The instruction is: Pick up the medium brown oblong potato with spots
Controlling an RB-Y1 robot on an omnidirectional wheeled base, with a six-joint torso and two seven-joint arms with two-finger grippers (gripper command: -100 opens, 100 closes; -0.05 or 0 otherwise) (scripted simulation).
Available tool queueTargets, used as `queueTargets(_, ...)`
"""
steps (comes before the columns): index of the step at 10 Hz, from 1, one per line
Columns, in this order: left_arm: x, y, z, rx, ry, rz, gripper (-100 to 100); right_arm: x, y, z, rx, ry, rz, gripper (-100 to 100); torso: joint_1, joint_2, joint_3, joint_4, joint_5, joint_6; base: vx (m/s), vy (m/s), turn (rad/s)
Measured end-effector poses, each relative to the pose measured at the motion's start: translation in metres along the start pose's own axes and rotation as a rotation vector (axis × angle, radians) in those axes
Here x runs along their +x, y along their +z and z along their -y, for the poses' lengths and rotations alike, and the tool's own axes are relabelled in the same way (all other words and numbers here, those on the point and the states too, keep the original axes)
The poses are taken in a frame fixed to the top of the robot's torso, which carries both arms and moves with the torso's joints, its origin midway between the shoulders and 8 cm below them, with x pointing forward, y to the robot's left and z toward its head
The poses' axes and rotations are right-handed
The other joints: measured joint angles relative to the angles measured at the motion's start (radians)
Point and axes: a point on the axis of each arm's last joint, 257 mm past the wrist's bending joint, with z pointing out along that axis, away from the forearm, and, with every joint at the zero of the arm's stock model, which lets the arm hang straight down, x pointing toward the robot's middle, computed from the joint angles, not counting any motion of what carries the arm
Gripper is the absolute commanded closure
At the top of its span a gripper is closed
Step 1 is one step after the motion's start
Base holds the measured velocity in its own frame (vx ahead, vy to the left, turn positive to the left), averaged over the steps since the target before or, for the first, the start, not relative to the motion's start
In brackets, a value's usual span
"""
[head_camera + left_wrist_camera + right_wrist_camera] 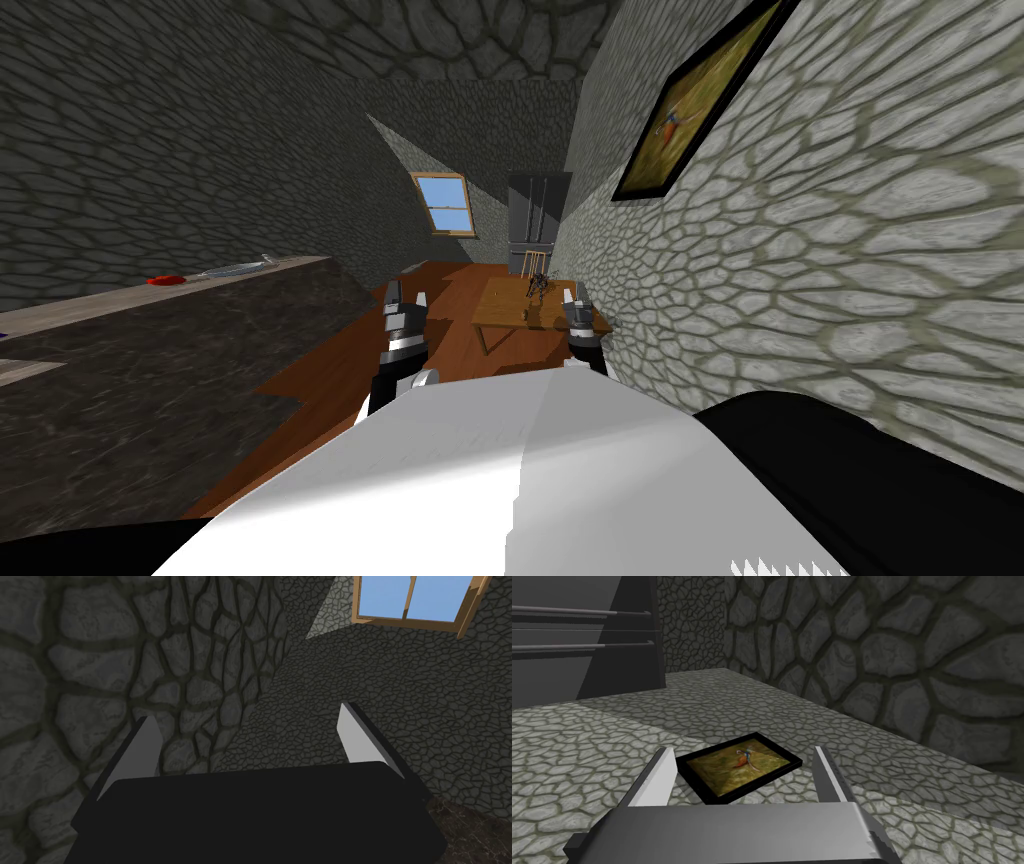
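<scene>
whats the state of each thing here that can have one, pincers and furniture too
left pincer: open, holding nothing
right pincer: open, holding nothing
wooden table: upright, with a small dark thing on top, too small to name
dark fridge: doors look shut

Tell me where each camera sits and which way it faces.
Head view: on the head, looking forward and slightly down toward a wooden table; both forearms show, with the left tool and right tool.
Left wrist view: on the left hand, facing a stone wall and a window; the left tool shows, open.
Right wrist view: on the right hand, facing stone wall with a framed picture; the right tool shows, open.
Shared: head and left wrist both see the window; head and right wrist, the framed picture.
</scene>
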Motion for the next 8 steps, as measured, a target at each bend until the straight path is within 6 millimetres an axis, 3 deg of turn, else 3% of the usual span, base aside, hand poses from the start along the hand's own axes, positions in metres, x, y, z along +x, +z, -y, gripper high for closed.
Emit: queueTargets(8,0.0,0.0,0.0,0.0,0.0,0.0,0,0.022,-0.003,0.027,-0.002,-0.352,-0.159,-100,-0.002,0.0,0.0,0.0,-0.001,0.0,0.002,-0.028,0.081)
